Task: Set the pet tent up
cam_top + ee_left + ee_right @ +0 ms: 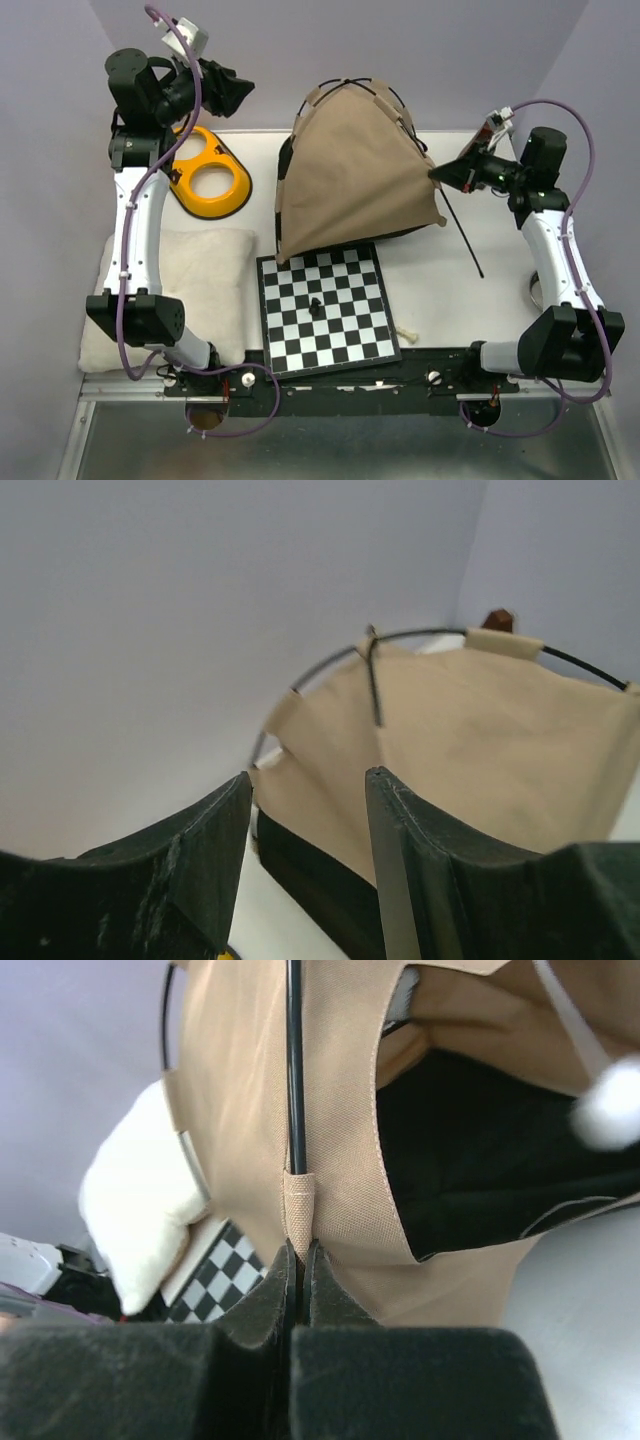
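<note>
The pet tent [350, 180] is tan fabric and stands half raised at the back middle of the table, its front hem over the chessboard's far edge. Two thin black poles cross at its top [372, 645]. My right gripper [440, 178] is shut on the tent's right corner sleeve [299, 1210], where a black pole [294, 1060] enters. A pole end [465, 240] slants down onto the table below it. The black lining [490, 1150] and white pom-pom [610, 1100] show in the right wrist view. My left gripper [235, 92] is open and empty, raised at the back left, apart from the tent [470, 740].
A chessboard [325, 308] with one small black piece [316, 306] lies at the front middle. A fluffy white cushion [190, 290] lies at the left under the left arm. A yellow two-hole holder [210, 172] sits at the back left. A small white item [405, 335] lies right of the board.
</note>
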`<state>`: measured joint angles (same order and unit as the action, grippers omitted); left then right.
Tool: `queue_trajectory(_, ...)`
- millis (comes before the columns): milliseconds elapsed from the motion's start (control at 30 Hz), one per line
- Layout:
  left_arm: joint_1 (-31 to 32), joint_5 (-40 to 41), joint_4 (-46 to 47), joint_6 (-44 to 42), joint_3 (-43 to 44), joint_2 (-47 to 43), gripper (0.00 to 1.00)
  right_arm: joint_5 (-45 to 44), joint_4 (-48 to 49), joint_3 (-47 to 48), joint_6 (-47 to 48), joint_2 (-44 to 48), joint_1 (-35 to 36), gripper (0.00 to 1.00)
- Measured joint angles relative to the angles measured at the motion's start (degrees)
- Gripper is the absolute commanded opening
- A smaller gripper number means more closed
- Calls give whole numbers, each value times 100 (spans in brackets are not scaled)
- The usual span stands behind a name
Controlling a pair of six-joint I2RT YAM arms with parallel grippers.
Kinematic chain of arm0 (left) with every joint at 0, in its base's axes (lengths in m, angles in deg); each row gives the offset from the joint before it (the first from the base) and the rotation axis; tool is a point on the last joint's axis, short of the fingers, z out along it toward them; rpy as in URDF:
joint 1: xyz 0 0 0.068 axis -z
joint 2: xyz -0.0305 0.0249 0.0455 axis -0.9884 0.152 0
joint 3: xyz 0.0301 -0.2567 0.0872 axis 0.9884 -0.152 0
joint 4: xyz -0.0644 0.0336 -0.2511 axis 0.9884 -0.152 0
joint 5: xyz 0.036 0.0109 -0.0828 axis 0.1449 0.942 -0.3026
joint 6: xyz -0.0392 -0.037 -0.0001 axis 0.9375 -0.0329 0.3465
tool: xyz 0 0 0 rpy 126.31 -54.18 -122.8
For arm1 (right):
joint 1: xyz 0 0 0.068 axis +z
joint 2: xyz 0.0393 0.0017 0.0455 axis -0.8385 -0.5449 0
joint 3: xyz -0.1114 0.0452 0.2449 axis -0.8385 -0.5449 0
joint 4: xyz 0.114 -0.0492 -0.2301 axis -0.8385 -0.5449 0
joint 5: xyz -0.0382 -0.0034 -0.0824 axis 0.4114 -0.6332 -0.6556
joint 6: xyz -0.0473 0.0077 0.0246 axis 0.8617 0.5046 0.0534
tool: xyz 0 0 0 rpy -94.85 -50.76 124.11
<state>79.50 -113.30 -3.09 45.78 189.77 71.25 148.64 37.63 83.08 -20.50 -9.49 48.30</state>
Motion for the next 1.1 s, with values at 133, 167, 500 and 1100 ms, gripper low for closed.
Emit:
queue_trajectory(133,542,-59,-28,280,-1115,-531,61,-555,817,-431,-841,190,647,1)
queue_trajectory(167,741,-131,31,452,-1480,-669,61,-702,977,-463,-997,195,807,1)
queue_trajectory(500,3141,-295,2533,3447,-4922,-1318,72,-2308,1766,-400,-2262,151,1899,1)
queue_trajectory(1100,4551,190,5641,5309,-5455,-358,55,-3797,1698,17,-2575,-55,2824,1)
